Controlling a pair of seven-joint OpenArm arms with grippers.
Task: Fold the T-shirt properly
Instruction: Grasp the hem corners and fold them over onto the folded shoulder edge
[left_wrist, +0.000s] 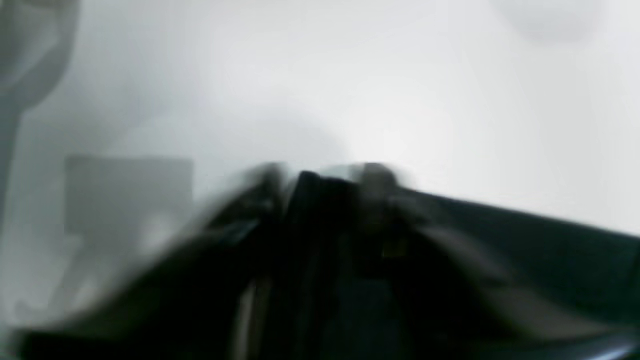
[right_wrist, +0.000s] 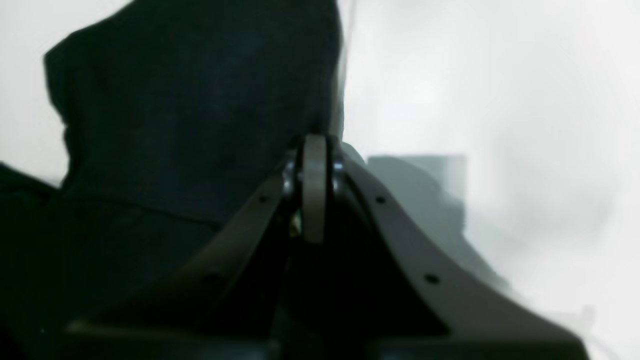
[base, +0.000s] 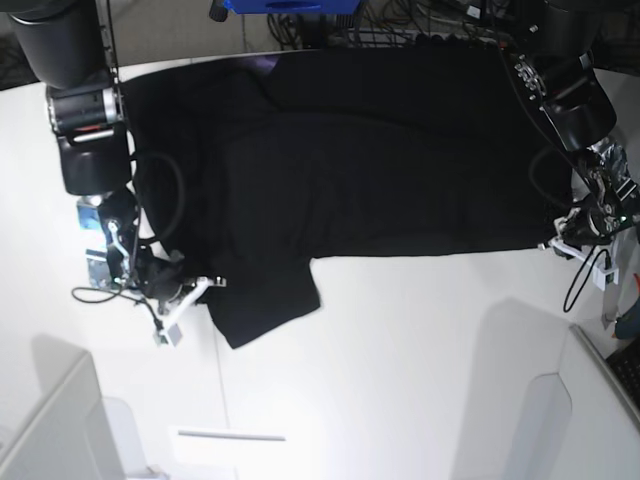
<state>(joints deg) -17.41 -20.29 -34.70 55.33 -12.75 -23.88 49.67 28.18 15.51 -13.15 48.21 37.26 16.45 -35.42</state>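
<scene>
T-shirt (base: 370, 170) lies spread across the far half of the white surface (base: 420, 360), plain black side up, one sleeve hanging toward the near left in the base view. Right claw (right_wrist: 314, 150) pressed together on the sleeve's edge — black cloth bunched just beyond its tips. Left claw (base: 558, 238) sits at the shirt's opposite edge; wrist view blurred — claw partly open, cannot tell whether it is closing.
</scene>
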